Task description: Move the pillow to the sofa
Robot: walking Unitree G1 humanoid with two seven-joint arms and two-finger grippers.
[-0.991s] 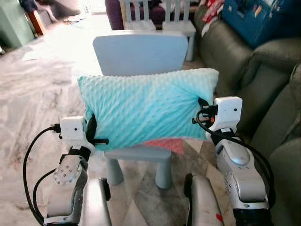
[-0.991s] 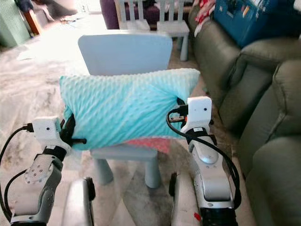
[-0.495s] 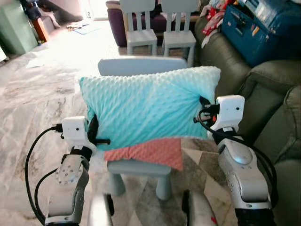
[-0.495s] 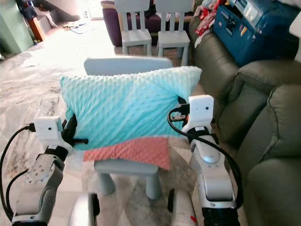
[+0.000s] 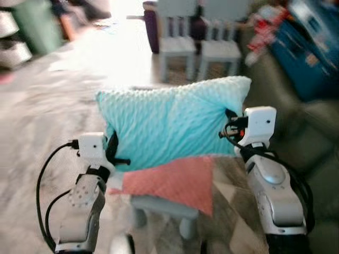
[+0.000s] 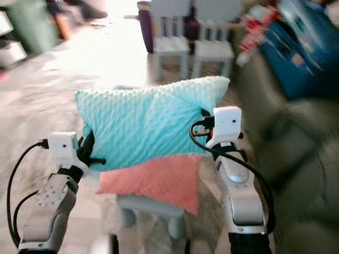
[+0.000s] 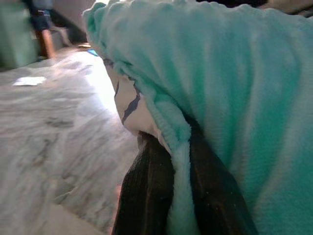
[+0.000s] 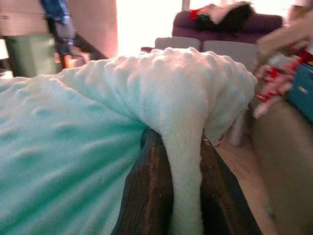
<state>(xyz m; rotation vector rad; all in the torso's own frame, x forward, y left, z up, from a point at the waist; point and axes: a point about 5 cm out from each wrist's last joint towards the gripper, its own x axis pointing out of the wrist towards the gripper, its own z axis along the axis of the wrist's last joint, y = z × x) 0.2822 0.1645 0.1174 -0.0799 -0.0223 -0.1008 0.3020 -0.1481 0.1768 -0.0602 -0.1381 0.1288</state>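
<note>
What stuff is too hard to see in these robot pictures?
- The little chair: head views, its back and most of its seat are hidden by the teal pillow and the pink cushion.
- The sofa: head views, blurred by camera motion and cut off by the picture's right edge.
- The left gripper and right gripper: wrist views, the fingertips are buried in pillow fabric.

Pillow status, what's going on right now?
The robot holds the teal pillow up in the air between both arms. The left end effector pinches one end's seam, and the right end effector is shut on the other end. A pink pillow lies on the small chair below. The sofa is to the robot's right, and the pillow is not on it yet. The head views are blurred.
</note>
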